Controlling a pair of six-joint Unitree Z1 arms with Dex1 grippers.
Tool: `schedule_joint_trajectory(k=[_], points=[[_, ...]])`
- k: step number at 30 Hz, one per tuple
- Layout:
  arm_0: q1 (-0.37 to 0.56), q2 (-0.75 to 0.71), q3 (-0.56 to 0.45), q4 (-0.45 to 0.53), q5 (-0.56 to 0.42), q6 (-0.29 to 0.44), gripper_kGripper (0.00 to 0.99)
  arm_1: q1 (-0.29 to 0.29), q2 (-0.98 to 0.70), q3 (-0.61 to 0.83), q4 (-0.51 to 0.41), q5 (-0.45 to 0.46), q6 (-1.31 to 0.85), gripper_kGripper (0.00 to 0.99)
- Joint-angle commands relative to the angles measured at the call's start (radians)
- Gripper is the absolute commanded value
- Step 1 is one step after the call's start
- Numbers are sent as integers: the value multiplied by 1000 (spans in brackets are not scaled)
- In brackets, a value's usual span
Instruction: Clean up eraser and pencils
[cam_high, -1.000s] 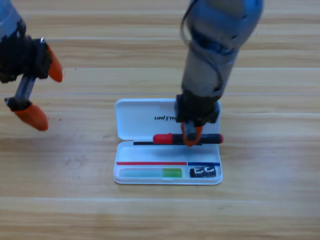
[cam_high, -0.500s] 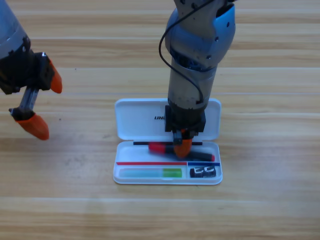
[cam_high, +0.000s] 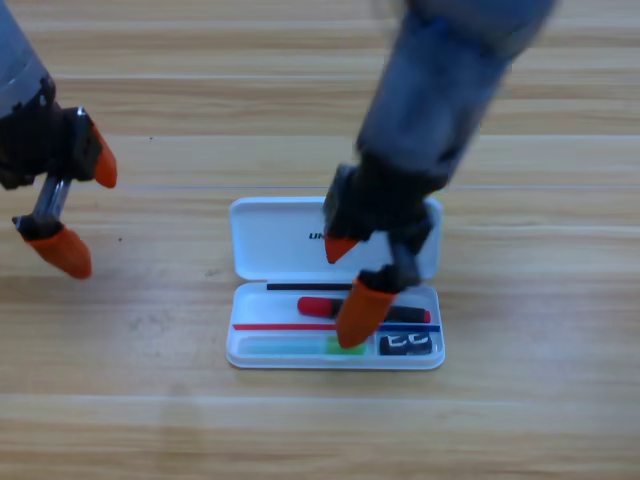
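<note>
The white case (cam_high: 270, 240) lies open in the middle of the table. Its lower tray holds the light green pencil (cam_high: 290, 346) along the front, the eraser (cam_high: 407, 343) at the front right, and the black pencil with the red end (cam_high: 322, 306) lying flat behind them. My right gripper (cam_high: 350, 282) hangs above the tray, open, with nothing between its orange jaws; one jaw covers part of both pencils. My left gripper (cam_high: 80, 212) waits at the left edge, open and empty.
The case's lid (cam_high: 265, 235) lies folded back behind the tray. The right arm (cam_high: 440, 90) slants in from the top right above the case. Bare wooden table (cam_high: 520, 420) surrounds the case.
The right gripper has opened and let go of the black pencil, which now lies in the tray, and it has risen. The left arm has hardly moved.
</note>
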Motion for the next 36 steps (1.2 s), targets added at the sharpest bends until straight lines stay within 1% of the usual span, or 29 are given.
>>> schedule_joint_trajectory(k=[1,3,4,5,7,8,9,10,11,13,15,18,22,26,31,36], points=[[92,37,-104,-23,-26,21,957,-1,-333,273,-215,143,46,960],[121,69,-175,-23,-50,27,888,-18,-408,378,-322,171,86,963],[138,92,-213,-23,-67,31,836,-20,-438,421,-356,181,101,963],[154,118,-253,-23,-84,37,781,-20,-465,452,-378,191,110,963],[187,180,-331,-22,-121,47,669,-20,-504,486,-385,209,113,963],[200,210,-369,-22,-134,51,594,-20,-521,498,-385,218,113,965],[211,246,-403,-20,-154,59,511,-20,-532,507,-385,220,113,976],[227,276,-434,-20,-180,73,405,-20,-543,515,-385,220,113,983],[237,302,-460,-19,-205,88,275,-20,-555,523,-385,220,113,986],[263,352,-497,-20,-277,94,0,-21,-580,533,-384,220,116,988],[286,394,-518,-20,-340,94,0,-21,-601,542,-384,220,116,989],[308,460,-523,-22,-431,96,0,-21,-632,556,-384,221,118,990],[319,539,-494,-19,-515,94,0,-21,-653,569,-384,234,118,990],[299,612,-480,21,-572,111,0,-23,-630,569,-384,249,118,990],[266,658,-448,21,-642,117,0,-26,-606,558,-384,249,121,989],[228,678,-418,21,-688,116,0,-26,-600,547,-384,249,127,989]])
